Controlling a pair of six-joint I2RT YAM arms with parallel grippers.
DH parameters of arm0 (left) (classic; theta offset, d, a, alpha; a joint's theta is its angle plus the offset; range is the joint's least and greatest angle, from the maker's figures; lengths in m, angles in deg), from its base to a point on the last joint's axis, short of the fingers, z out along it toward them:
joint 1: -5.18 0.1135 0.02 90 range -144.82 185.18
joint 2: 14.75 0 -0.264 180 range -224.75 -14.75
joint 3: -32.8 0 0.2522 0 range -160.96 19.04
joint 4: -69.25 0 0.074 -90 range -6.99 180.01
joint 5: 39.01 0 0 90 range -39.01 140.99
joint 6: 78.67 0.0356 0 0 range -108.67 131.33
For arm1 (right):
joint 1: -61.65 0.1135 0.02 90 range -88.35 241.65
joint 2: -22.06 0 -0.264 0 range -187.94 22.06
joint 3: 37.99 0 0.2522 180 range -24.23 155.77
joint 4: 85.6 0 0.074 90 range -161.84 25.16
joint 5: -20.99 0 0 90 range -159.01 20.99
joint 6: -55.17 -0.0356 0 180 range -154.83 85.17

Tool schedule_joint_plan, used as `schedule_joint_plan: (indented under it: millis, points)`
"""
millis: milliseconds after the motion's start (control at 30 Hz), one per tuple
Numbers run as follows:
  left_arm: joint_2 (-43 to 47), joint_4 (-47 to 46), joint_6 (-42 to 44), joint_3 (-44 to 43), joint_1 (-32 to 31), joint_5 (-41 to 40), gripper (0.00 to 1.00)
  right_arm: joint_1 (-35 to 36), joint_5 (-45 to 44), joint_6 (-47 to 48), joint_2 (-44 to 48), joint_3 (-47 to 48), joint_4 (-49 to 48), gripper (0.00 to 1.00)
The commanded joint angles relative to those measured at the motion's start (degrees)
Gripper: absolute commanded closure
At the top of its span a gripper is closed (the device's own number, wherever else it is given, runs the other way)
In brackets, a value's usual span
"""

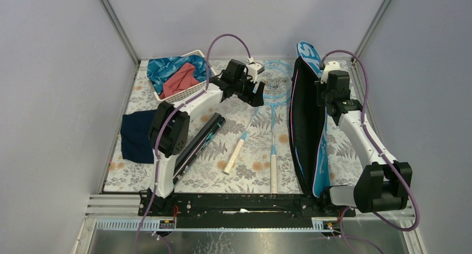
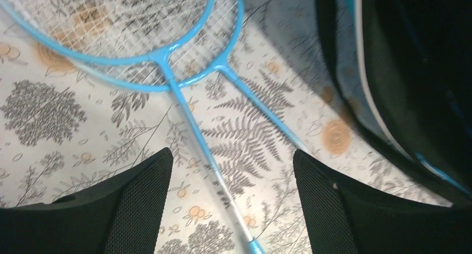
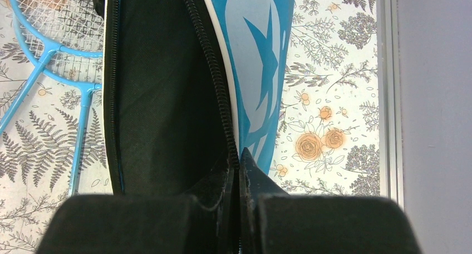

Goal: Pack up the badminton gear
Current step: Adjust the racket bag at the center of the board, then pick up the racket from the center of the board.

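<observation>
Two light-blue-framed rackets lie crossed mid-table, heads (image 1: pixel 276 78) at the back, white handles (image 1: pixel 234 156) toward me. My left gripper (image 1: pixel 255 95) hovers open above their throats; in the left wrist view one blue shaft (image 2: pixel 189 120) runs between my open fingers (image 2: pixel 139 193) without touching them, and the other shaft (image 2: pixel 261 106) lies to the right. My right gripper (image 1: pixel 324 99) is shut on the zip edge of the blue bag (image 1: pixel 309 126), holding its upper flap (image 3: pixel 256 59) up so the black inside (image 3: pixel 156 87) gapes. The black tube (image 1: pixel 200 138) lies at the left. No shuttlecocks show.
A white basket (image 1: pixel 196 86) with blue and red cloths stands at the back left. A navy cloth (image 1: pixel 136 134) lies at the left edge. The table's metal rail (image 3: pixel 389 98) and the wall run close on the bag's right.
</observation>
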Motion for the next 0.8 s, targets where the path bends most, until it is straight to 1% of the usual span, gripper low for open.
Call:
schedule_joint_plan:
  millis: [0,100,233,300,500,667,767]
  points:
    - [-4.8,5.9,5.0,-4.1,-0.3,-6.3,0.19,0.3,1.1,-0.7,2.2,-0.1,-2.9,1.0]
    - [-7.9,7.7,4.6,-6.9,-0.4,-7.8,0.22,0.3,1.5,-0.6,2.5,-0.4,-3.0,1.0]
    - [-11.4,9.0,3.4,-9.5,-1.0,-7.4,0.28,0.2,2.0,-0.4,2.6,-0.9,-3.4,1.0]
    - [-12.7,9.3,3.2,-10.2,-1.8,-8.8,0.31,0.2,2.3,-0.4,2.5,-0.9,-3.3,1.0]
    - [-16.1,9.8,2.6,-12.5,-4.1,-15.9,0.44,0.2,3.0,-0.3,2.6,-1.2,-3.3,1.0]
    - [-19.4,11.9,2.2,-16.3,-4.8,-17.9,0.57,0.2,3.4,-0.2,2.3,-1.2,-3.3,1.0]
    - [-20.4,11.9,2.2,-17.2,-5.1,-18.4,0.62,0.2,3.6,-0.1,2.2,-1.2,-3.3,1.0]
